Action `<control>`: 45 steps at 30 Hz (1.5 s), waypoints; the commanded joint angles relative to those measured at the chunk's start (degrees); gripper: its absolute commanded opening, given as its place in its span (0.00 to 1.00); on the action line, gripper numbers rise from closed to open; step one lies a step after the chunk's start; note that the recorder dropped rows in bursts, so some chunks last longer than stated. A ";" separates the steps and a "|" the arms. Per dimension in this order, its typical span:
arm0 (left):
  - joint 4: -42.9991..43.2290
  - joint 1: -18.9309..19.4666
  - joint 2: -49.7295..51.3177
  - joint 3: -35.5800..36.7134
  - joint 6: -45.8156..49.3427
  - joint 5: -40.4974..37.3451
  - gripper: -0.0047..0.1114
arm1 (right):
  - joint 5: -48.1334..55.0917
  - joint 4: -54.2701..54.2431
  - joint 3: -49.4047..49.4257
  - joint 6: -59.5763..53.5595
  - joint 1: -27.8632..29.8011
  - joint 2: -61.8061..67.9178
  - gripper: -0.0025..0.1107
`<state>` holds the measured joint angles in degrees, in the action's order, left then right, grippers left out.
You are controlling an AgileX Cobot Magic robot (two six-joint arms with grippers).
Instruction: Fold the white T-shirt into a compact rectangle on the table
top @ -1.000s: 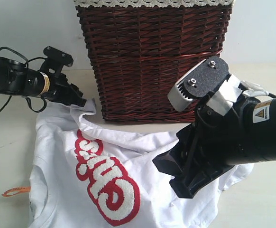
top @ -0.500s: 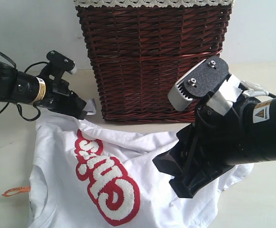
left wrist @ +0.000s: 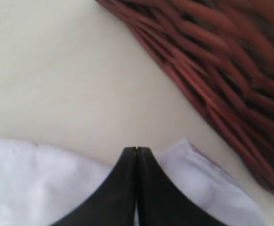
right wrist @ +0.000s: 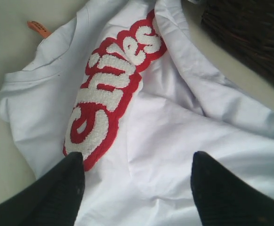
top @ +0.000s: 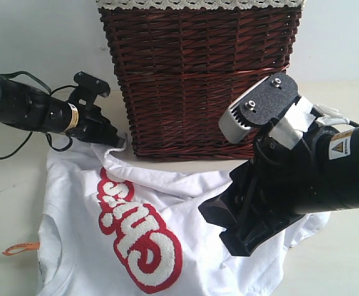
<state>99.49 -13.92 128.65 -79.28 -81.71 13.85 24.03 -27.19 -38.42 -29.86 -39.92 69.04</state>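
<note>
The white T-shirt (top: pixel 74 185), rumpled on the tabletop (top: pixel 7 185) before the basket (top: pixel 198 80), now has the just-closed, empty left tool at its far-left corner; the right tool (right wrist: pixel 137 162) hangs spread.

We've got a plain, quiet backdrop here.
A pale wall (top: pixel 44 37) behind a dark wicker basket (top: pixel 198 74), soft, even light.

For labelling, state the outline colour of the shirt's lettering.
Red, around the white lettering; clearest in the right wrist view.
</note>
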 commanded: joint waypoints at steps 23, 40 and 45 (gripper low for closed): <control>-51.28 -4.36 -8.77 -5.51 51.52 -47.59 0.29 | -0.24 0.20 0.32 -0.01 -0.10 -0.17 0.57; -102.10 -4.37 -3.94 -7.67 141.99 -42.15 0.55 | -0.24 0.20 0.32 -0.01 -0.10 -0.17 0.57; -92.33 -4.37 -0.18 -7.35 142.62 -40.72 0.55 | -0.02 0.20 0.32 0.24 -0.10 -0.17 0.57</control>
<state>2.14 -18.17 126.67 -87.03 60.08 -28.98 24.08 -27.19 -38.42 -29.86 -39.92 69.04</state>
